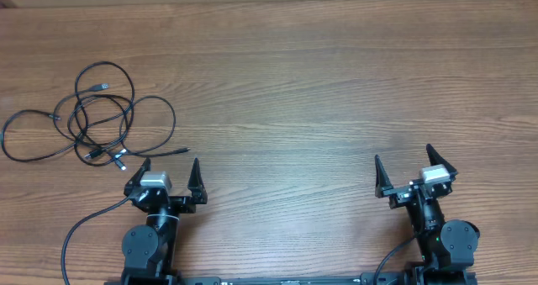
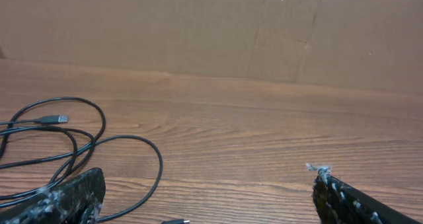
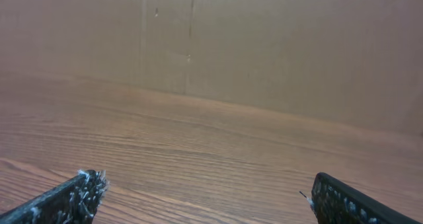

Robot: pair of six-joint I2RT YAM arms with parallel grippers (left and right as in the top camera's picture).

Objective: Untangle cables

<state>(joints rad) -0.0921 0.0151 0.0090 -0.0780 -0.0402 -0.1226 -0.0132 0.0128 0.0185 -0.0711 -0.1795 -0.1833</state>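
The cables [image 1: 128,117] lie as a loose tangle of thin black cords on the left of the wooden table, with overlapping loops and small plug ends [image 1: 108,154] at the near side. My left gripper [image 1: 171,163] stands open just right of and nearer than the tangle, holding nothing. In the left wrist view the cables [image 2: 160,166] curve past my left finger [image 2: 79,191], and a silver USB plug [image 2: 51,119] lies farther back. My right gripper [image 1: 403,156] is open over bare wood at the near right, far from the cords. Its view shows only empty table between the fingertips [image 3: 92,183].
The wooden table [image 1: 319,92] stretches wide between and beyond the two arms. A brown cardboard wall [image 2: 198,26] stands along the far edge. A thicker black arm wire [image 1: 80,226] loops beside the left base.
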